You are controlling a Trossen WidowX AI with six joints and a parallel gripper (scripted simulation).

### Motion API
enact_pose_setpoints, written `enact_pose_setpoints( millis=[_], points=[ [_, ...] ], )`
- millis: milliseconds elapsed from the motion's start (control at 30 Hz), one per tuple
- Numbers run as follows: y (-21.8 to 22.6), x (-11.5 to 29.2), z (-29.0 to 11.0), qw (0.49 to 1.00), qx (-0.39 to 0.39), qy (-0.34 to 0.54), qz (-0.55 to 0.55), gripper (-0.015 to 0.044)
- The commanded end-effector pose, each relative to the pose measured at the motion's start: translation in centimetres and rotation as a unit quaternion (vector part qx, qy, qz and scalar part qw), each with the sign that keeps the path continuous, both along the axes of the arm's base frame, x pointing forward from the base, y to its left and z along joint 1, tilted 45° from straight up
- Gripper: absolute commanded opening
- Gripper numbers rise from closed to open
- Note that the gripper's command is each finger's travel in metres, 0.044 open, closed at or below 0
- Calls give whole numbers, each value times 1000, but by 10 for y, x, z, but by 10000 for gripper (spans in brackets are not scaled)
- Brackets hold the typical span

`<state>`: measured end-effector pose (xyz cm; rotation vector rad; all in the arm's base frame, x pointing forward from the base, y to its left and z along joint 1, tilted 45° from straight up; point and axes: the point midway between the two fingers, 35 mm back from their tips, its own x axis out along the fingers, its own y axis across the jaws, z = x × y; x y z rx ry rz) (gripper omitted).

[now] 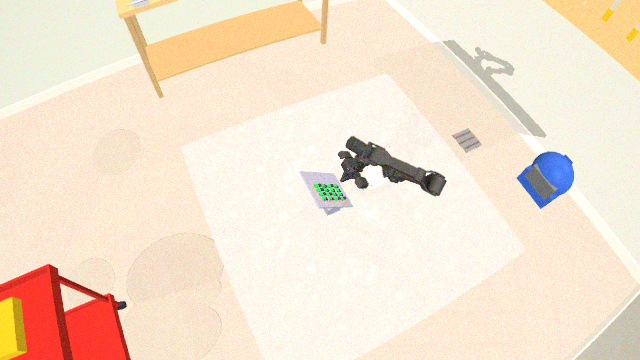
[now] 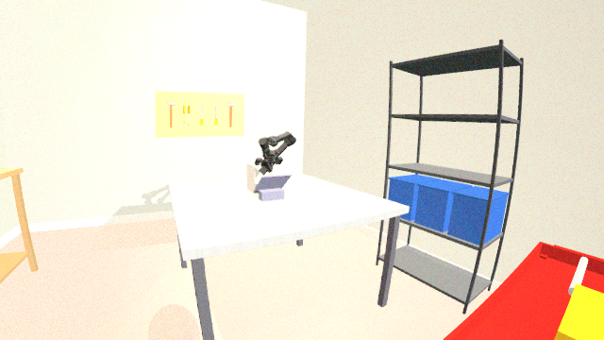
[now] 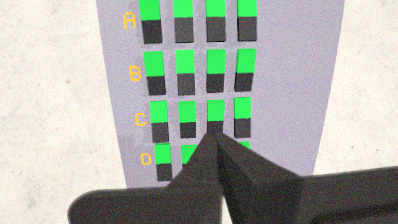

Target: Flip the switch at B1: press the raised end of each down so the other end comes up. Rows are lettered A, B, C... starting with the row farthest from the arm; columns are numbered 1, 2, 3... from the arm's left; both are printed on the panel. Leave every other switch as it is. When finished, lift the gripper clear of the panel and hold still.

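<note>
The switch panel (image 1: 311, 178) (image 2: 276, 181) (image 3: 295, 75) is a lilac sloped board with rows of green-and-dark rocker switches. Switch B1 (image 3: 154, 65) is in full view in the wrist view, beside the letter B, its green half away from the arm and its dark half toward it. Which end of it stands raised is hard to tell. My gripper (image 1: 343, 179) (image 2: 262, 171) (image 3: 213, 140) is shut and empty. It is held above the arm's side of the panel, apart from it. In the wrist view its tips overlap the near edge of C3 and hide part of row D.
The panel stands on a white table (image 1: 280, 260) (image 2: 226, 222). The arm (image 1: 400, 162) (image 2: 278, 139) rises behind the panel. Farther off are a shelf rack (image 2: 448, 177) with blue bins, a red cart (image 1: 90, 330) (image 2: 510, 302) and a blue helmet (image 1: 556, 172).
</note>
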<state>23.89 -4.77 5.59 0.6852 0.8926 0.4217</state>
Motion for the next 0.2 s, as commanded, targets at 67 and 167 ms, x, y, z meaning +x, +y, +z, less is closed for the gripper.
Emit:
enact_pose_setpoints(
  millis=[67,167],
  points=[
    [0,0,0,1000,1,-1,1,0],
    [0,0,0,1000,1,-1,1,0]
  ],
)
